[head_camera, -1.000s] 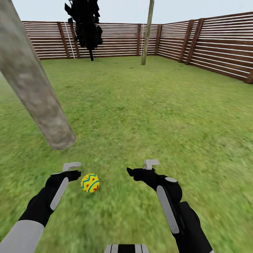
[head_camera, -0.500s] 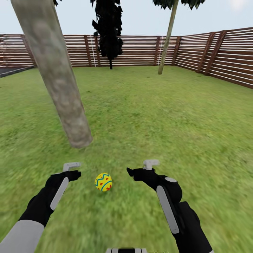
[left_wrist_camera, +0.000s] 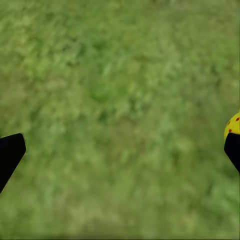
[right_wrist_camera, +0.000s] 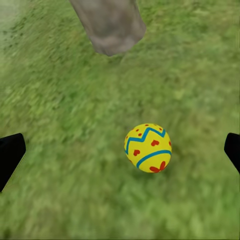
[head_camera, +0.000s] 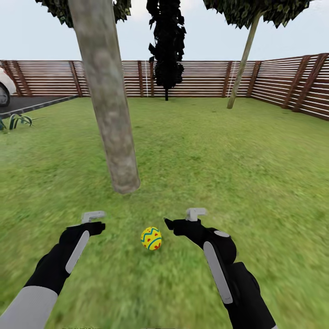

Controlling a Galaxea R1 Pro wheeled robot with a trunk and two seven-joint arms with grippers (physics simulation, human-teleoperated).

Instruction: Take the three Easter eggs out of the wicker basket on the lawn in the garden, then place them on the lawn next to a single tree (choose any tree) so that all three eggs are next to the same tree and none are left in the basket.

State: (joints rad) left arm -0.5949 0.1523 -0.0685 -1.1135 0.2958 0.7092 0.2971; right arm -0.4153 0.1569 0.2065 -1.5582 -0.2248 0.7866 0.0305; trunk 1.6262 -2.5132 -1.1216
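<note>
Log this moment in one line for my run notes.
egg: on lawn near tree | left gripper: open | right gripper: open

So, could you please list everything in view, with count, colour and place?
egg: one, yellow with red dots and blue bands, on the grass between the grippers, near the thick trunk.
thick trunk: one, grey-brown, just beyond the egg.
thin tree: one, far right by the fence.
black tree: one, far middle.
lawn: green, all around.
fence: brown slats, along the back and right.
driveway: dark, far left, with a white car's edge.
spiky plant: one, green, left.
left gripper: open, empty.
right gripper: open, empty.
</note>
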